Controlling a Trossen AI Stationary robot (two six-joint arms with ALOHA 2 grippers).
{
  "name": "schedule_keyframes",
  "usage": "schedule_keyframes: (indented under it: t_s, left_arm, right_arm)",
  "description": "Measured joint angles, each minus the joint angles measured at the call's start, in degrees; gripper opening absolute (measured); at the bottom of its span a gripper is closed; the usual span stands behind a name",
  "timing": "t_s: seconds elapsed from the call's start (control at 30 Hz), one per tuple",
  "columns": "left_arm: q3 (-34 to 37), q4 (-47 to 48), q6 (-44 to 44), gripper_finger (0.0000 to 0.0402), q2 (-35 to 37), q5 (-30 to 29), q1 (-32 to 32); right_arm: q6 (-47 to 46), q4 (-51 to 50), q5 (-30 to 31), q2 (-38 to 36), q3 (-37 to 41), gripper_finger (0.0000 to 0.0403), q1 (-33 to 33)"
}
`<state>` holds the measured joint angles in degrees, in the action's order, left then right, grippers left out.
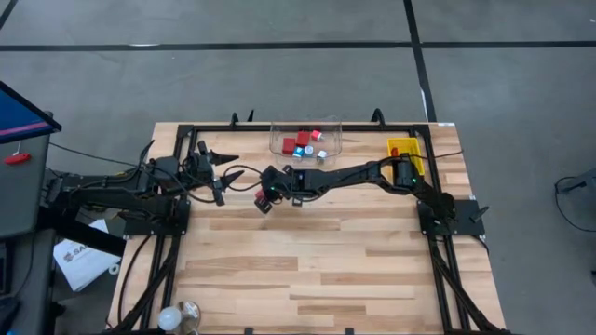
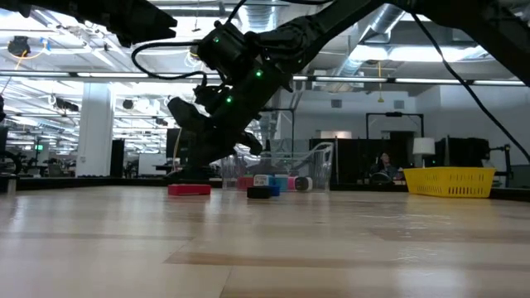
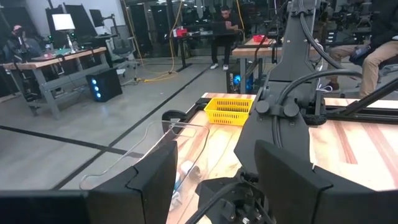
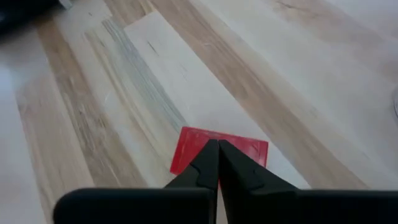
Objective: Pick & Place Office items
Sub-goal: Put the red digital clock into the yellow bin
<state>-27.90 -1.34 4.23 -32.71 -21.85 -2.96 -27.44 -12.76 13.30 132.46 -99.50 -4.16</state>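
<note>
A flat red piece (image 4: 239, 148) lies on the wooden table, left of centre; it also shows in the low view (image 2: 189, 189) and the high view (image 1: 260, 195). My right gripper (image 4: 217, 146) is shut, its fingertips pointing down over the red piece's near edge. A small black piece (image 2: 263, 192) lies on the table close by. Several red and blue-and-white pieces (image 1: 305, 141) lie in the clear tub (image 1: 276, 140). My left gripper (image 1: 212, 154) is open and empty above the table's far left, facing my right arm. My right gripper's shut fingertips (image 4: 210, 155) stand over the red piece's edge (image 4: 193, 149), coming from above. I cannot tell whether they touch it. The piece lies flat on the table.
A yellow tray (image 1: 402, 149) stands at the far right, beside the clear tub. A white bulb-like object (image 1: 169, 319) sits at the near left corner. Open wood spreads across the table's near half. People sit at desks in the room beyond.
</note>
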Motion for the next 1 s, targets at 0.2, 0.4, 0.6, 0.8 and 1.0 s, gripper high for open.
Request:
schedule_keyframes:
  t_s: [0.2, 0.4, 0.6, 0.8, 1.0]
  left_arm:
    - [0.00, 0.01, -0.02, 0.0209, 0.00, 0.00, 0.00]
    - [0.00, 0.00, -0.04, 0.0209, 0.00, 0.00, 0.00]
    - [0.00, 0.00, -0.07, 0.0209, 0.00, 0.00, 0.00]
    - [0.00, 0.00, -0.09, 0.0209, 0.00, 0.00, 0.00]
    - [0.00, -0.02, -0.20, 0.0209, 0.00, 0.01, -0.02]
  right_arm:
    - [-0.91, -1.76, -0.90, 0.00, 0.02, 0.0001, -0.61]
    - [-1.51, -2.79, -3.29, 0.00, 0.02, 0.0000, -1.66]
    - [-2.38, -3.66, -8.23, 0.00, 0.02, 0.0000, -2.84]
    - [-2.55, -5.24, -9.42, 0.00, 0.02, 0.0000, -3.15]
    - [-2.58, -6.06, -10.56, 0.00, 0.03, 0.0000, -3.54]
